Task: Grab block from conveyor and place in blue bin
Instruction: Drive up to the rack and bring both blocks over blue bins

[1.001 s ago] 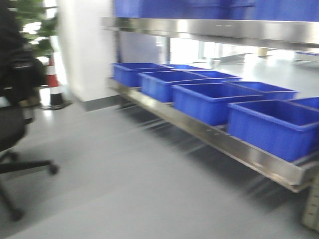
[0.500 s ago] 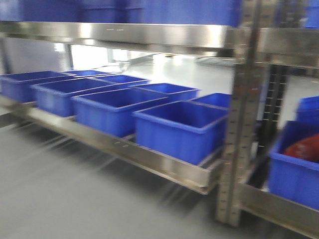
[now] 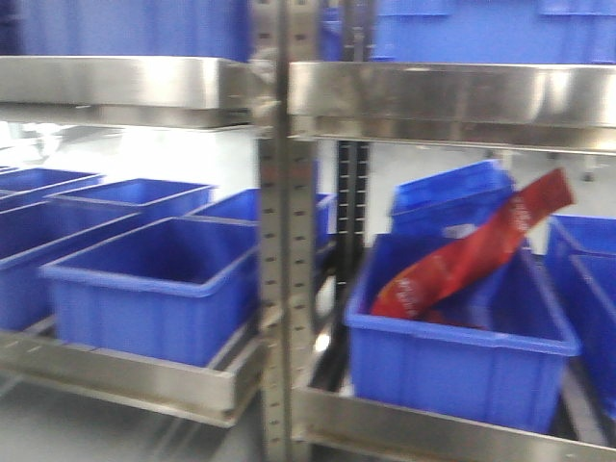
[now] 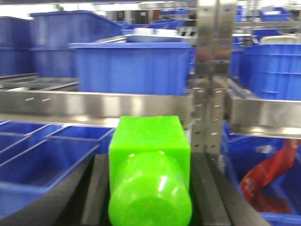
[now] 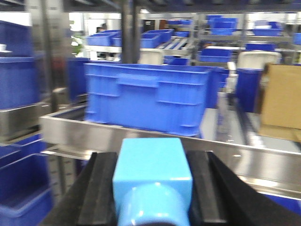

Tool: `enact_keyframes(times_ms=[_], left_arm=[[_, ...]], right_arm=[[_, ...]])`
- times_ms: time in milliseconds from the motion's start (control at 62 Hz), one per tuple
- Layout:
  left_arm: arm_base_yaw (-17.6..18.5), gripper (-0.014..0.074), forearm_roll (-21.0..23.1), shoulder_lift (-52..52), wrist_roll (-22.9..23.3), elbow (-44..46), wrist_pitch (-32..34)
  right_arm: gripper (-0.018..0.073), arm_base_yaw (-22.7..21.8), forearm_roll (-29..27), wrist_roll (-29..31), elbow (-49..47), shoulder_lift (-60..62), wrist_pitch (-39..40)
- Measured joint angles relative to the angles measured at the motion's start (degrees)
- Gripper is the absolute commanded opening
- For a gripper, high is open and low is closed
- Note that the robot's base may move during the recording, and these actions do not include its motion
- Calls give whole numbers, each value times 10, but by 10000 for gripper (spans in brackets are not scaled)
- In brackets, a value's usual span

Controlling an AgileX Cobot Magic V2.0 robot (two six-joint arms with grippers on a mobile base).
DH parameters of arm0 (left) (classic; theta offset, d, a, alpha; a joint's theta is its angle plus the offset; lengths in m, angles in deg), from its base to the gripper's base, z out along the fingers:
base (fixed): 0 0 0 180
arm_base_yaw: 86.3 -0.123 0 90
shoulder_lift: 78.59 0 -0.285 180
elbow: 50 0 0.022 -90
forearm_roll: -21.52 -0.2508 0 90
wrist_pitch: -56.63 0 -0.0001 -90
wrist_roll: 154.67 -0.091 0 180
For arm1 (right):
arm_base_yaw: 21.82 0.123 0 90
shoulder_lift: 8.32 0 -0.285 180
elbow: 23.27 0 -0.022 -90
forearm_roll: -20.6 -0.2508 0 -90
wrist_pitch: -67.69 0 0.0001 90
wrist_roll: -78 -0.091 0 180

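Between the left claw [image 4: 149, 162] fingers, pinched tight: green block [image 4: 149, 183]; right claw [image 5: 153, 162] likewise pinches a light blue block [image 5: 153, 176]. Front view has swung off the floor onto the shelf post [image 3: 274, 241], so drop-off looks close. Blue bin [image 3: 144, 313] at the left shelf's [image 3: 125, 377] right end is empty, open room above; second bin [image 3: 452, 380] past the post holds a red bag [image 3: 462, 255].

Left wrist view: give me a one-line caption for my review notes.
Left gripper holding a green block, facing a steel rack of blue bins.
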Motion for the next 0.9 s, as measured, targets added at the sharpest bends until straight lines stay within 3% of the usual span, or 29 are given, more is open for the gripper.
enact_keyframes(times_ms=[904], left_arm=[[0, -111, 0, 0, 0, 0, 0]], right_arm=[[-162, 0, 0, 0, 0, 0, 0]])
